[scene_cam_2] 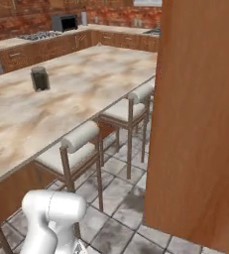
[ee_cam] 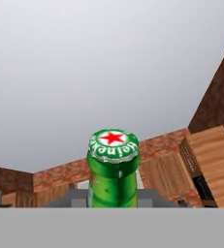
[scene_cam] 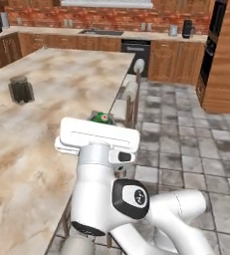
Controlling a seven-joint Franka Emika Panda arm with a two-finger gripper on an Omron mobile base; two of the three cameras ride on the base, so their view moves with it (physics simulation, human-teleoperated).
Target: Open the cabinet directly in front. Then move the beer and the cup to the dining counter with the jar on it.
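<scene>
Hand view, nearest: the beer (ee_cam: 113,169) stands right in front of the camera, a green bottle neck with a green cap bearing a red star in a white ring; the fingertips cannot be made out beside it.
Claw: it sits under the white hand at about (scene_cam: 102,122), with the bottle's green cap and red mark peeping out just above the hand's top edge; the jaws stand part-way apart and the bottle sits between them, so it looks clamped on the beer, though the contact itself is hidden.
Left base view, near: the white arm rises from the lower right and the hand hangs over the right edge of the dining counter (scene_cam: 47,164), above the beige-and-brown marbled surface.
Right base view, near: a white arm joint at the lower left, and a tall reddish-brown wooden panel (scene_cam_2: 200,124) takes up the right side, close to the camera.
Stools: white-cushioned stools (scene_cam_2: 81,144) line the surface's edge over a grey tiled floor (scene_cam: 186,149).
Jar: the jar (scene_cam: 21,89), dark with a grey lid, stands upright on the surface, well apart from the hand; its contents cannot be told.
Far: brick wall and wooden cabinets along the back.
</scene>
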